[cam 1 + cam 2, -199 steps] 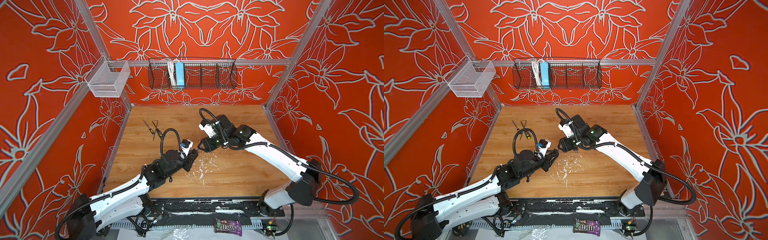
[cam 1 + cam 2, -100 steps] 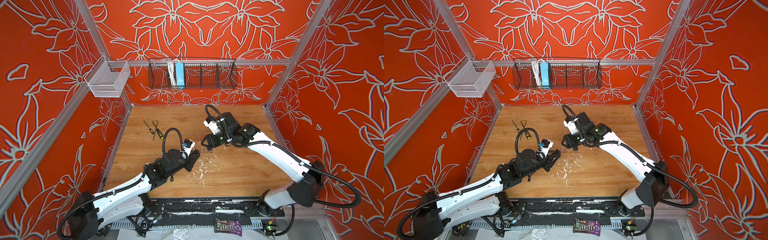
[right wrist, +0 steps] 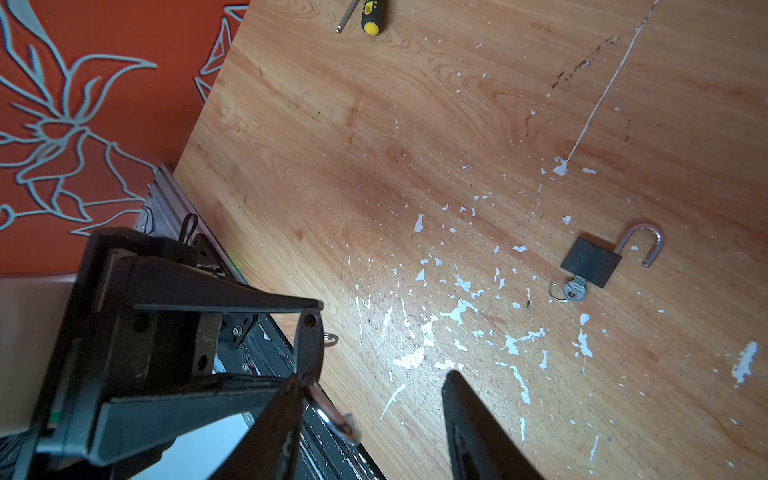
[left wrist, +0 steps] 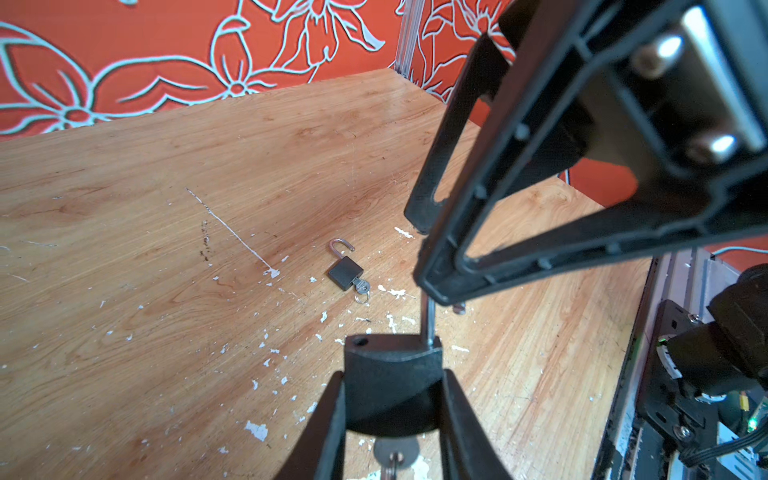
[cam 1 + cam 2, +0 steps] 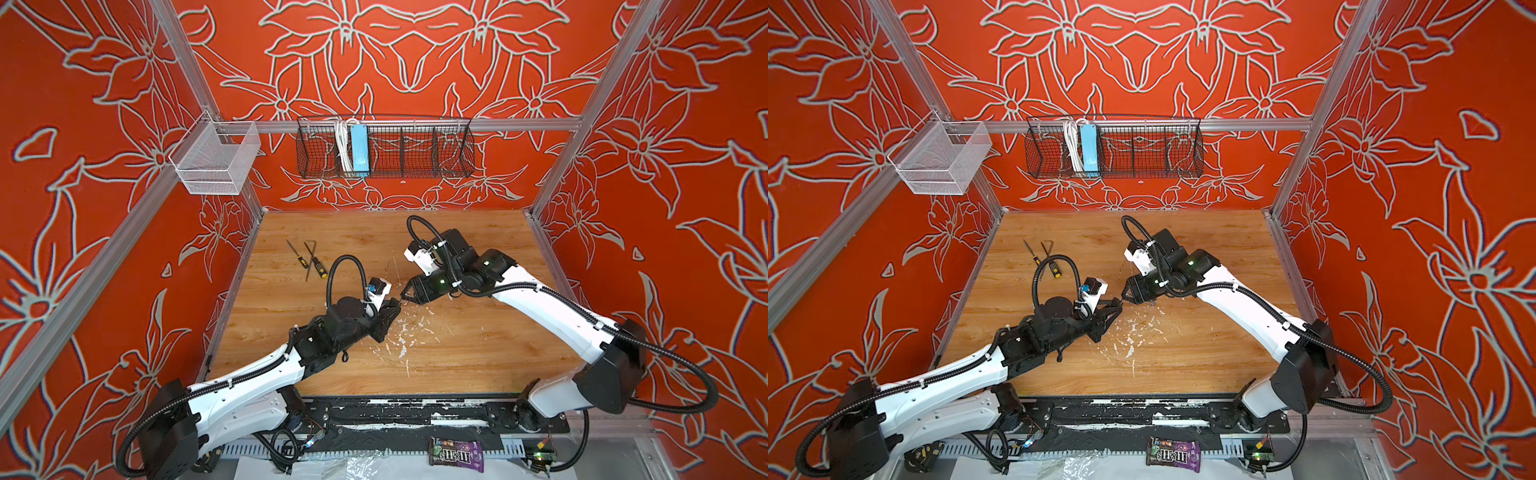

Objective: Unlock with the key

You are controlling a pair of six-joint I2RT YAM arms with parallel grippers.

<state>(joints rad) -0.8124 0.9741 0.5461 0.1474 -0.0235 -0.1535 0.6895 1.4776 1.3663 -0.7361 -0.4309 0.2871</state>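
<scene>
Black padlock (image 4: 392,388) pinched in left claw (image 5: 391,308), arm stretched low forward; right claw (image 3: 378,376) spread just beside, arm reaching inward.

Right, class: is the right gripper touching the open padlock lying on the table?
Apart. The right wrist view shows the open padlock lying on the table, bare wood between it and the right gripper.

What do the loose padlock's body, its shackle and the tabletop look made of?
Body: dark, matte, no glint; likely painted or coated metal, though plastic is possible.
Shackle: bright polished metal, probably steel, with sharp highlights.
Tabletop: wood-grain pattern with a slight sheen and white chipped patches; it looks like laminate rather than solid wood.
</scene>
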